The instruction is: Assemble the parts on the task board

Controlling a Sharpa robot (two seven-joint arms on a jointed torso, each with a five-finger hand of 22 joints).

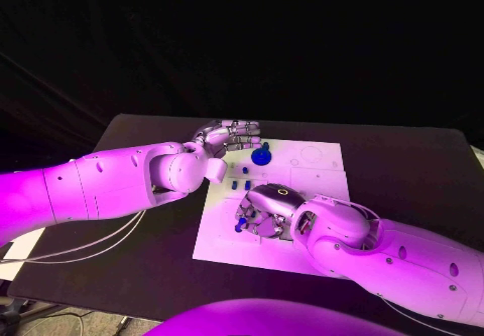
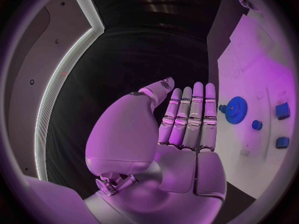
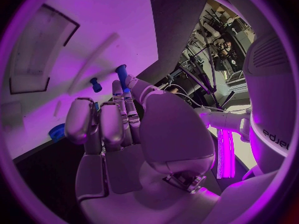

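The white task board (image 1: 308, 164) lies mid-table. A blue gear (image 1: 261, 155) stands near its far left corner, also seen as the gear (image 2: 236, 109) in the left wrist view. Small blue pegs (image 1: 242, 185) stand just nearer on the board. My left hand (image 1: 228, 133) hovers at the board's far left edge beside the gear, fingers (image 2: 194, 112) straight and holding nothing. My right hand (image 1: 268, 208) is over the board's near left part. Its thumb and a finger pinch a blue peg (image 3: 121, 74), visible at the fingertips as the peg (image 1: 240, 225).
Another blue peg (image 3: 95, 84) stands on the board just beyond the right hand's fingers. Two blue square blocks (image 2: 282, 110) sit nearer to me than the gear. A rectangular recess (image 3: 44, 50) marks the board. Black table (image 1: 403, 161) surrounds the board.
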